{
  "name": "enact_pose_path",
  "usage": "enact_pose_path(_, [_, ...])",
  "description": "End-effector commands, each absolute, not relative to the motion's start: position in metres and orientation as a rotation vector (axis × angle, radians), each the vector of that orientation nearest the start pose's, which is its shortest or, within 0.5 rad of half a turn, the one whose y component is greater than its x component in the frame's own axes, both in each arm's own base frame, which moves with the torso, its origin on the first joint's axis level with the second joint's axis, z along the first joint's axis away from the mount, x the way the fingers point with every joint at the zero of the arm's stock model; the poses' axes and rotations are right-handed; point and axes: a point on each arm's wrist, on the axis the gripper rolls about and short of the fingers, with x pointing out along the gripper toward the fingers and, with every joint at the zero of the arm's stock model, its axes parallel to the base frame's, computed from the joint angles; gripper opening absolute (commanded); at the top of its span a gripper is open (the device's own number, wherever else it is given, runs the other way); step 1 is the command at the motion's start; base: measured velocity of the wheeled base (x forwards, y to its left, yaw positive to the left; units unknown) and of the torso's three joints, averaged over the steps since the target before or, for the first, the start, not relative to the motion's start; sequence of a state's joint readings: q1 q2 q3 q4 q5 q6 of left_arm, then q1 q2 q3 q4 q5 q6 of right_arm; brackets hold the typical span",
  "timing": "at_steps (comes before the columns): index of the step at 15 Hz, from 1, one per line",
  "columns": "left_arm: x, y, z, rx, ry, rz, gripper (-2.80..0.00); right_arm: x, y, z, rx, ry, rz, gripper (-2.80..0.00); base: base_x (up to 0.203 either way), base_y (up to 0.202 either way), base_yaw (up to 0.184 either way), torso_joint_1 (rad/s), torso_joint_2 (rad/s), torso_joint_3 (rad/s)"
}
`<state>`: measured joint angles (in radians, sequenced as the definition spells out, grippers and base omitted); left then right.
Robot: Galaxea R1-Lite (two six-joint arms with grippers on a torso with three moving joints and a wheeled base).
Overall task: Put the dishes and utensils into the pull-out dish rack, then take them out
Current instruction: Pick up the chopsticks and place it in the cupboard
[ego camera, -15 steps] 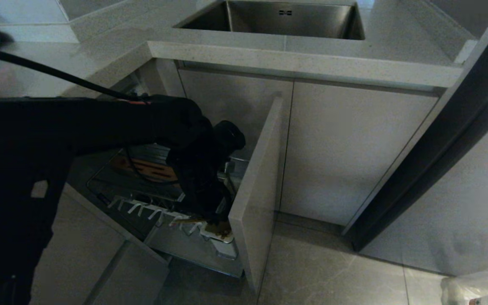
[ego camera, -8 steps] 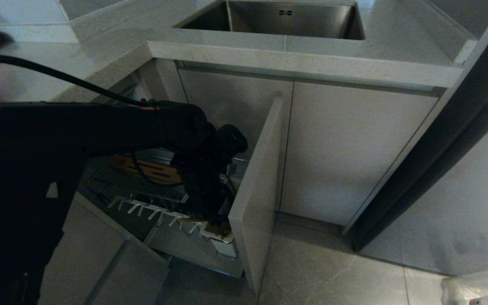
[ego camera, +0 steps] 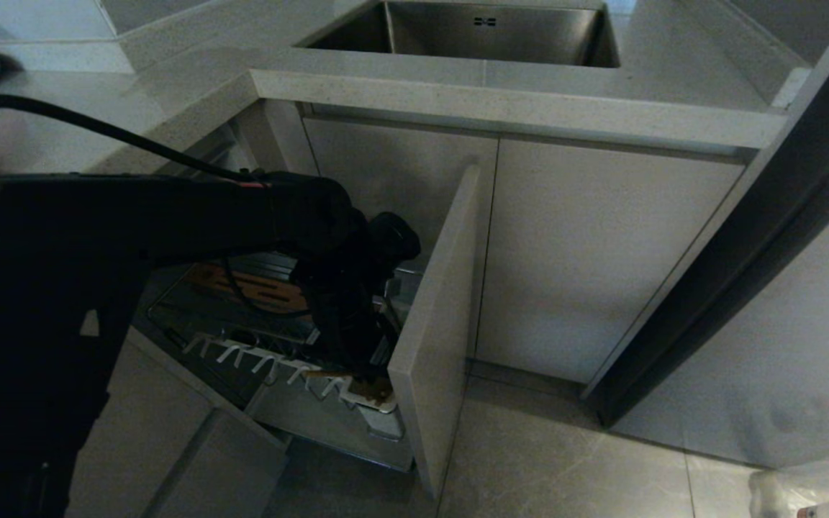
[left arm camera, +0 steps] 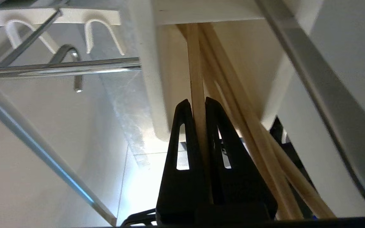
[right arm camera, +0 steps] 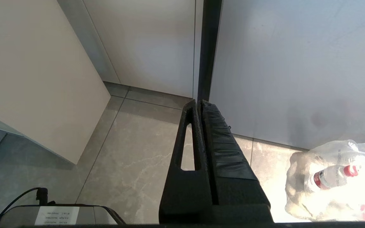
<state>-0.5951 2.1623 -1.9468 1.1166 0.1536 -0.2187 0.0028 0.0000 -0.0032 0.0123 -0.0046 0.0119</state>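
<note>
Left gripper point(left arm camera: 195, 103) pinches one chopstick point(left arm camera: 195, 72) standing in the white utensil cup point(left arm camera: 150, 79); right gripper point(right arm camera: 199, 103) pressed together.

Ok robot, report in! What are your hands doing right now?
Left gripper shut on one chopstick, down in white utensil cup of dish rack. Right gripper shut, empty, parked over floor. Nothing blocking.
</note>
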Motion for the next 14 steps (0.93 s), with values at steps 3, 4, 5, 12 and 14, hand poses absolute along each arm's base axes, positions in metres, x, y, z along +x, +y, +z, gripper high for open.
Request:
enact_pose_path(3, [0.314,-0.208,0.187,0.308,1.272,-0.222,0.0,-0.023,0.0,0.075,0.012,0.009,-0.002,-2.8,0.0,0.0,0.0,0.0,0.0,0.0])
enact_pose_path(4, [0.314,-0.208,0.187,0.308,1.271,-0.222,0.0,-0.023,0.0,0.075,0.012,0.01,-0.002,-2.8,0.0,0.0,0.0,0.0,0.0,0.0])
enact_pose_path(5, [0.315,-0.209,0.187,0.307,1.27,-0.223,0.0,-0.023,0.0,0.075,0.012,0.01,-0.002,-2.8,0.0,0.0,0.0,0.0,0.0,0.0])
enact_pose_path(12, [0.306,-0.204,0.205,0.309,1.203,-0.186,0.0,-0.023,0.0,0.075,0.012,0.009,-0.002,-2.8,0.0,0.0,0.0,0.0,0.0,0.0])
enact_pose_path(14, [0.304,-0.203,0.21,0.303,1.192,-0.187,0.0,-0.023,0.0,0.075,0.012,0.011,-0.002,-2.8,0.0,0.0,0.0,0.0,0.0,0.0])
